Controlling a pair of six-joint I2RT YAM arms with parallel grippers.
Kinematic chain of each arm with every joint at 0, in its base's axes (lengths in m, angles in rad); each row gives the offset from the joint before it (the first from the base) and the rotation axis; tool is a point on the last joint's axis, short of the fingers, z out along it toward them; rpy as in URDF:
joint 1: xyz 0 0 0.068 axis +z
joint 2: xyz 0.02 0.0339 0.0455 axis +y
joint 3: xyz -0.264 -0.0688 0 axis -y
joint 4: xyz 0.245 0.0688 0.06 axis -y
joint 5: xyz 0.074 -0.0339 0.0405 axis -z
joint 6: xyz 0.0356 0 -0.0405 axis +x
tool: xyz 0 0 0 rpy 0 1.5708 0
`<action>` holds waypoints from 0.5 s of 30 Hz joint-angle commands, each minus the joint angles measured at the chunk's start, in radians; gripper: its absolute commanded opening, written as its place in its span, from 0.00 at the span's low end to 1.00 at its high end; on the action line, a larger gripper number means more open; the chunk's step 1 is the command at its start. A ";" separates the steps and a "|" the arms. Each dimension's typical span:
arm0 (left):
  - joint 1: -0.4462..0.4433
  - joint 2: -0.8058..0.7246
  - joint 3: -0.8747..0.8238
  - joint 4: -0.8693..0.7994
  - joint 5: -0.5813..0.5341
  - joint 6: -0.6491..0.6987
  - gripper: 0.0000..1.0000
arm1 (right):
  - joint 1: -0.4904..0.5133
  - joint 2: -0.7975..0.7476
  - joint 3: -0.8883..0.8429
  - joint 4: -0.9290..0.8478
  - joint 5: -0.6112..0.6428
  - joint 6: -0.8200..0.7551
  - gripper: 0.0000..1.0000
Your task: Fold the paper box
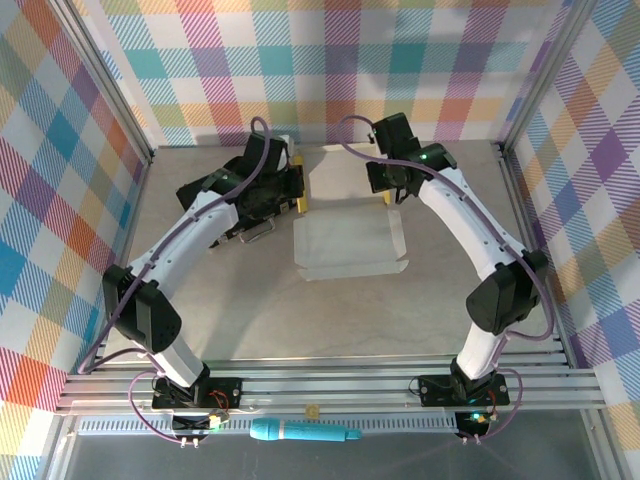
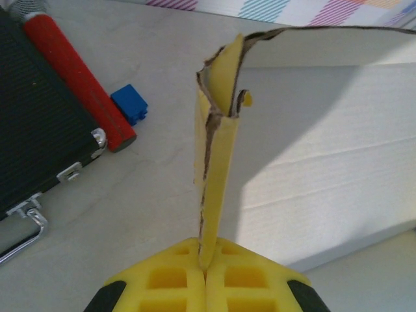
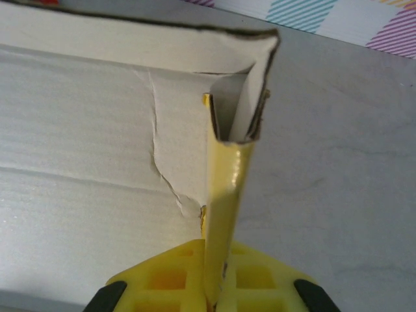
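The paper box (image 1: pixel 350 245) lies opened out at the centre of the table (image 1: pixel 220 320) with its pale whitish reverse side up. Glossy yellow shows on the raised corner flaps, and the far wall stands up between the two grippers. An irregular crack runs through the pale face near the far-right corner. Left gripper (image 2: pixel 207 263): fingers pressed tight on the upright, ragged-edged yellow flap at the far-left corner. Right gripper (image 3: pixel 214 266): fingers likewise pinched on the upright flap at the far-right corner. Black case (image 2: pixel 39 110) just left of the box: lid shut, metal handle (image 2: pixel 23 227) on its near side, contents hidden. A red cylinder (image 2: pixel 81 81) lies along the case, with a blue block (image 2: pixel 129 104) just beside it.
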 commanded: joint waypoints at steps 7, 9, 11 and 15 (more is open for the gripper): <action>-0.088 0.073 0.141 -0.217 -0.328 -0.086 0.00 | 0.063 0.082 0.096 -0.182 0.295 0.101 0.00; -0.098 0.085 0.159 -0.237 -0.345 -0.098 0.00 | 0.078 0.088 0.098 -0.185 0.351 0.108 0.00; -0.106 0.099 0.181 -0.268 -0.372 -0.121 0.00 | 0.097 0.097 0.099 -0.181 0.424 0.115 0.00; -0.112 0.114 0.203 -0.304 -0.404 -0.156 0.00 | 0.121 0.117 0.107 -0.178 0.500 0.106 0.00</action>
